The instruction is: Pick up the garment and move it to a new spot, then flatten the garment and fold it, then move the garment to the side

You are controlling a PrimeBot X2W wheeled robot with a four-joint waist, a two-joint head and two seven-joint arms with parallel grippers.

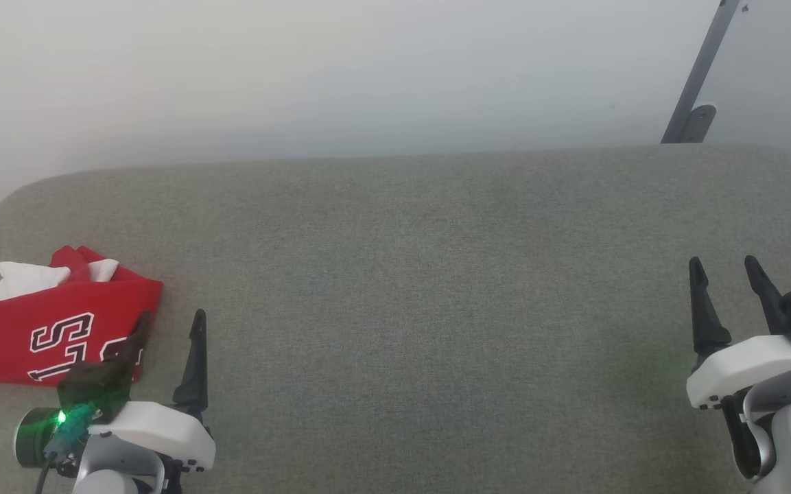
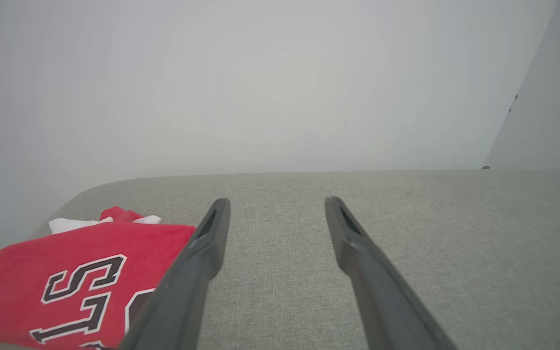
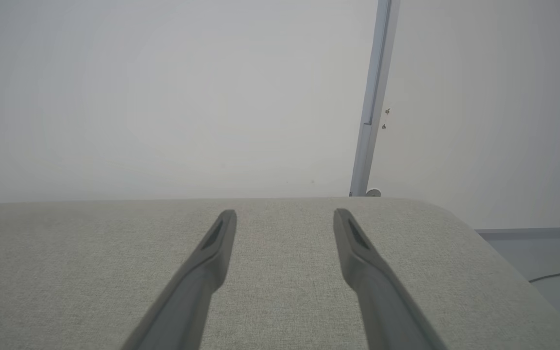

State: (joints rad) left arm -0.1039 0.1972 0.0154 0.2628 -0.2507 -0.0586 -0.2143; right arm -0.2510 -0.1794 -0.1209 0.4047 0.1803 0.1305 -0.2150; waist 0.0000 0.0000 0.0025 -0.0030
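Red fabric marks the far-left end of a grey cloth-covered surface (image 1: 402, 274), where the garment (image 1: 59, 329) lies folded into a compact slab, close to the rounded left edge. Dark letters outlined in white run across its upper face, and white lining shows in a bunch at its far side.

Just to the garment's right, at the near edge, the left gripper (image 1: 171, 315) hangs with its two dark fingers spread wide and nothing between them. Seen from the head, its left finger (image 1: 136, 343) overlaps the garment's near-right corner; whether it touches the cloth cannot be told. The left wrist view shows the same finger crossing in front of the jersey's right edge, bare grey cloth between the tips.

Well apart, at the near right, the right gripper (image 1: 722, 261) stands over bare surface, fingers likewise spread and empty.

Beyond the surface rises a plain pale wall (image 1: 299, 68), with a slanting grey metal post (image 1: 700, 68) at far right. A dark cable (image 3: 559, 272) lies on the floor past the right end.
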